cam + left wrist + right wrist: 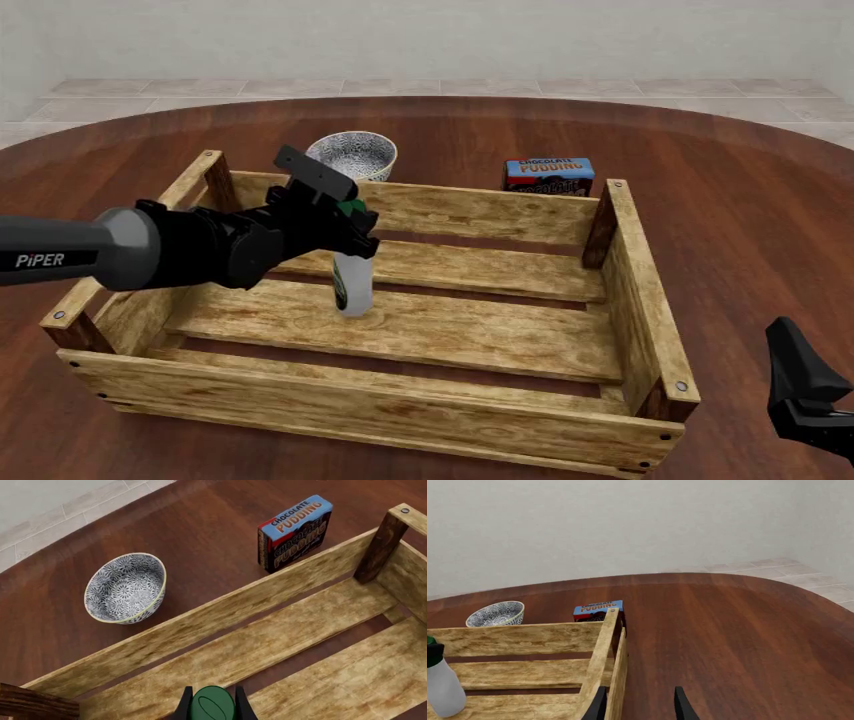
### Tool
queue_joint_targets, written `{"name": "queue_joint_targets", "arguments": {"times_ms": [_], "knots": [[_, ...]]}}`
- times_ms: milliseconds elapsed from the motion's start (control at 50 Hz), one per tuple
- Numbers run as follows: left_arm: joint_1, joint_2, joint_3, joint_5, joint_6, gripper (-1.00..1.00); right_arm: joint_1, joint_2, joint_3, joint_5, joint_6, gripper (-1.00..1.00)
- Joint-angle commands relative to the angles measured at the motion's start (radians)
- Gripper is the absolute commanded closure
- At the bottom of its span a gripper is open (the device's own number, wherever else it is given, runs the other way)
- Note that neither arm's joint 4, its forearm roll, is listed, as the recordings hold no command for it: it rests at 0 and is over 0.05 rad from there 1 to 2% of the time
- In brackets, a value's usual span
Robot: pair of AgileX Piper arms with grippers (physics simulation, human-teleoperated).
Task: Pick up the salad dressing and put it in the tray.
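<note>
The salad dressing [352, 285], a slim white bottle with a dark green cap, stands upright inside the tray [400, 415], the big wooden slat crate, left of its middle. Its base is at a floor slat; I cannot tell if it touches. My left gripper [350, 214] is shut on the bottle's green cap [212, 704], with one black finger on each side. The bottle also shows in the right wrist view [442, 687]. My right gripper [639, 707] is open and empty, low beside the tray's right wall [607, 655], and shows in the front view [805, 392].
A small patterned bowl [352, 156] stands just behind the tray's far wall. A blue chocolate pudding box [549, 176] stands behind the far right corner. The round dark wood table ends at a tiled floor [40, 505] beyond.
</note>
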Motion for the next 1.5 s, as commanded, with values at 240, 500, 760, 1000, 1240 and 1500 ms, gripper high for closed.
{"name": "queue_joint_targets", "arguments": {"times_ms": [240, 500, 760, 1000, 1240, 1500], "knots": [[-0.004, 0.023, 0.014, -0.022, 0.008, 1.0, -0.002, -0.009, -0.003, 0.012, 0.001, -1.0], [-0.006, 0.039, 0.022, -0.034, 0.012, 1.0, -0.003, 0.001, 0.0, -0.002, 0.002, -1.0], [-0.006, 0.031, 0.02, -0.024, 0.009, -1.0, -0.004, 0.006, 0.001, -0.008, 0.002, -1.0], [-0.004, 0.024, 0.021, -0.025, 0.024, -1.0, -0.003, 0.003, 0.001, -0.005, 0.002, -1.0], [-0.005, 0.014, 0.018, -0.016, 0.028, -1.0, -0.005, -0.002, -0.001, 0.002, 0.004, -1.0], [0.003, 0.007, 0.016, -0.008, 0.034, -1.0, -0.005, -0.007, -0.002, 0.006, 0.004, -1.0]]}}
